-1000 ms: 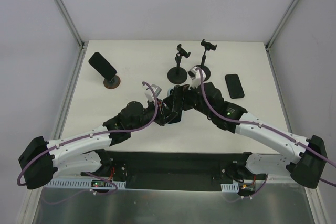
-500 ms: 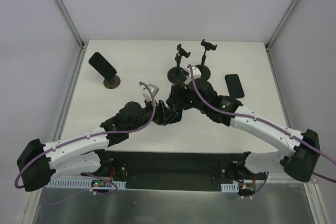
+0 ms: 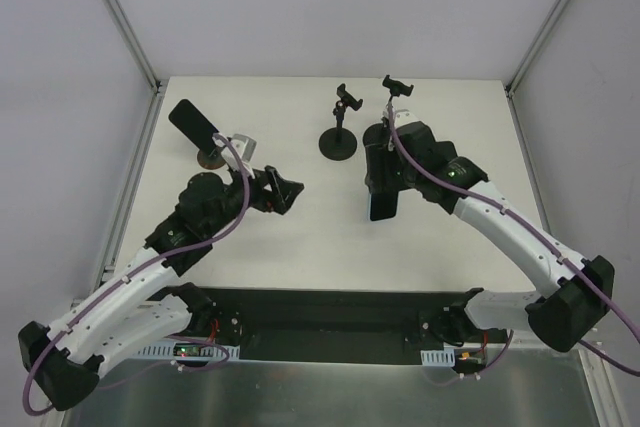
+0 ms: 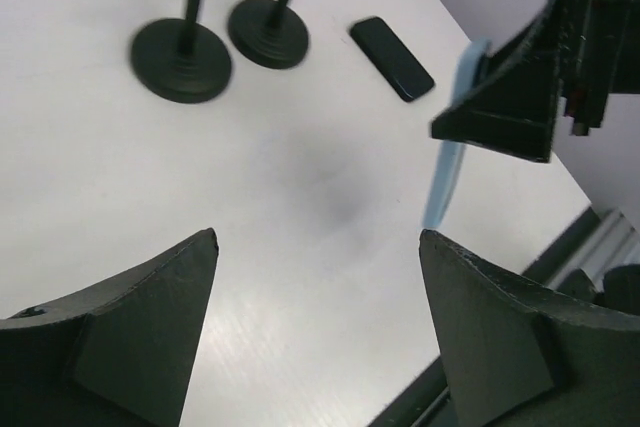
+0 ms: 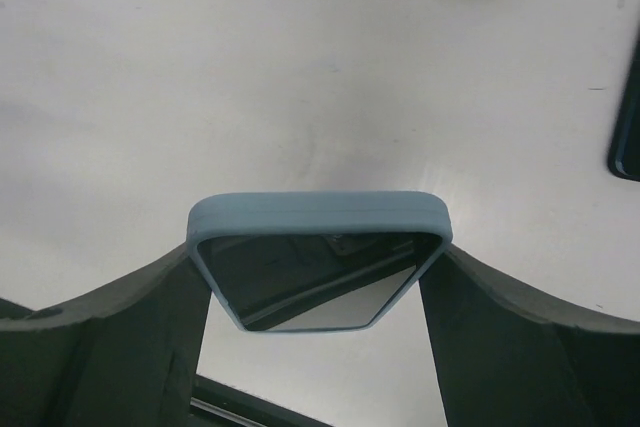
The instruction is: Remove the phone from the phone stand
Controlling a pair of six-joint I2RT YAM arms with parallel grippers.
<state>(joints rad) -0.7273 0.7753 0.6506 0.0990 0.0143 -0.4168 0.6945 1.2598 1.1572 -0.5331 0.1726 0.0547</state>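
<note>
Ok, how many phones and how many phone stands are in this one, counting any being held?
Phones: 3 (mounted black phone on the left stand, blue-cased phone in the right hand, flat black phone lying loose)
Black round-based phone stands: 3 (the left stand, two empty stands)
Total: 6
</note>
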